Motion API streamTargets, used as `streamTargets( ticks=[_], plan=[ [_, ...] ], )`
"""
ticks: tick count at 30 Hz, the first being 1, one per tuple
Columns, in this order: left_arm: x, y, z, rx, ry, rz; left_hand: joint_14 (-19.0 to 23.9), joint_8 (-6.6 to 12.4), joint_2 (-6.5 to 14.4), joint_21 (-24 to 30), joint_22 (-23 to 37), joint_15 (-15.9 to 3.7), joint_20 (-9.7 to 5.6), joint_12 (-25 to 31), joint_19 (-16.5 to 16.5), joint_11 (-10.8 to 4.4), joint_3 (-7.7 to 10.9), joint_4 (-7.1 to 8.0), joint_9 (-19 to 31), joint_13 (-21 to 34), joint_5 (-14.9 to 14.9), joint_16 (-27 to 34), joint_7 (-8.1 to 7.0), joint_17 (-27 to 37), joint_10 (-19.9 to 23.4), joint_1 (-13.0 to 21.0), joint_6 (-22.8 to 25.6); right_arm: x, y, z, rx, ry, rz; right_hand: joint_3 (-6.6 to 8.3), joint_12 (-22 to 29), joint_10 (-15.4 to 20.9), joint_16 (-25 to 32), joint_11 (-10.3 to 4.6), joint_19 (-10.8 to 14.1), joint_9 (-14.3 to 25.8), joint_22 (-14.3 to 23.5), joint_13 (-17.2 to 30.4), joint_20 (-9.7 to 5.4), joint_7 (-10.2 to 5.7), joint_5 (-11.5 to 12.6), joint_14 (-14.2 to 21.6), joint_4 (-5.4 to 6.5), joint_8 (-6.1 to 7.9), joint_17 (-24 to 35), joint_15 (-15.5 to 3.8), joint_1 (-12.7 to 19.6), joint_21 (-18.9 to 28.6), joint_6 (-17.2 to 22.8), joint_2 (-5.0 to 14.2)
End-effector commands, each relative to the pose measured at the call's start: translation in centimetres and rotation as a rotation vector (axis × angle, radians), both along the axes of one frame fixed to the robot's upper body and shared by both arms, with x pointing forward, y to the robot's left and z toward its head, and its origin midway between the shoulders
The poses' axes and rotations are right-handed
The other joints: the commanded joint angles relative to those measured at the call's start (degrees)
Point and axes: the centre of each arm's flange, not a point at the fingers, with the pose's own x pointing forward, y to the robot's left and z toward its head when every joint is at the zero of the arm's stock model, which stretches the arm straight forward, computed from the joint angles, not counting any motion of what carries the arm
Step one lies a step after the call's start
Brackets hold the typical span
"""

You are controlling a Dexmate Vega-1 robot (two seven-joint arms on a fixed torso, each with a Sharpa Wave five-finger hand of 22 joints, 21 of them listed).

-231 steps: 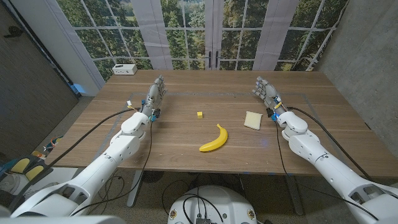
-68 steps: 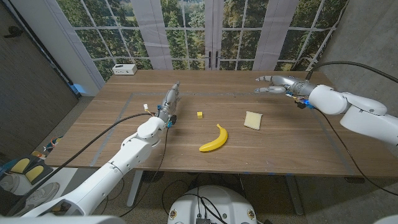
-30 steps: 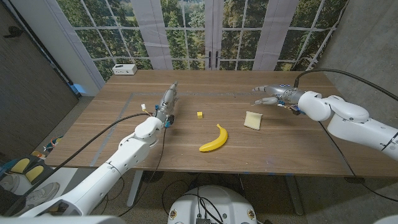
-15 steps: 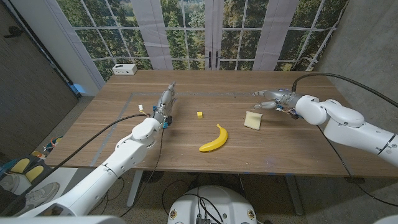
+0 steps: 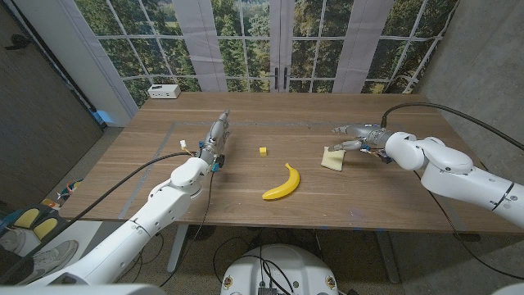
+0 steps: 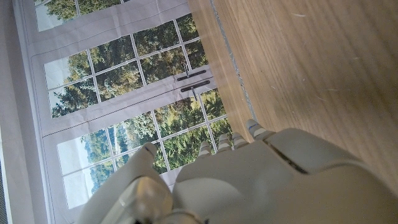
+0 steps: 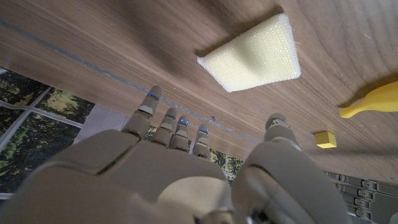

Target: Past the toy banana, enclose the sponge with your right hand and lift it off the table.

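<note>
While its fingers spread and hold nothing, the right hand (image 5: 357, 136) hovers just above the sponge (image 5: 332, 158), which lies on the tabletop (image 5: 246, 192) beyond the toy banana (image 5: 282, 183). Closing too early could nudge the light sponge sideways, beyond the fingers' reach.

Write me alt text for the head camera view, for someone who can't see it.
The robot's right hand hovers open over a pale sponge on a wooden table. A toy banana and a small yellow cube lie near the middle, and the left hand is held edge-on above the table on the other side.
</note>
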Motion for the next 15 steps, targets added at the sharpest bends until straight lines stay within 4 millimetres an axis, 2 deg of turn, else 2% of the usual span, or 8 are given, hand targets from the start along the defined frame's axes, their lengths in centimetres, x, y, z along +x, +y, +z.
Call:
streamTargets(
  ticks=[1, 15],
  plan=[
    [0.17, 0.15, 0.13, 0.012, 0.004, -0.008, -4.0, -0.03, 1.2, -0.2, 0.1, 0.04, -0.03, -0.1, 0.2, 0.16, -0.24, -0.14, 0.1, 0.3, 0.4, -0.2, 0.00, 0.3, -1.4, -0.1, -2.4, 0.15, 0.56, -1.08, -0.002, 0.022, -0.015, -0.06, 0.0, -0.2, 0.0, 0.16, 0.2, 0.3, 0.2, 0.3, 0.31, -0.13, 0.2, 0.3, -0.23, 0.23, 0.1, 0.28, 0.2, 0.0, -0.5, -0.57],
    [1.00, 0.36, 0.04, 0.012, 0.023, -0.015, -4.2, -0.06, 1.2, -0.4, 0.2, 0.01, -0.05, -0.1, 0.3, 0.38, -0.32, -0.14, 0.1, 0.3, 0.5, -0.2, -0.01, 0.3, -1.3, -0.1, -2.5, 0.82, 1.11, -1.99, -0.003, 0.068, -0.075, -0.26, 0.0, -0.7, 0.0, 0.34, 0.3, 0.3, 0.2, 0.4, 0.96, 0.15, 0.3, 0.1, -0.38, 0.54, 0.2, 1.40, 0.3, 0.0, -0.4, -0.64]
  ],
)
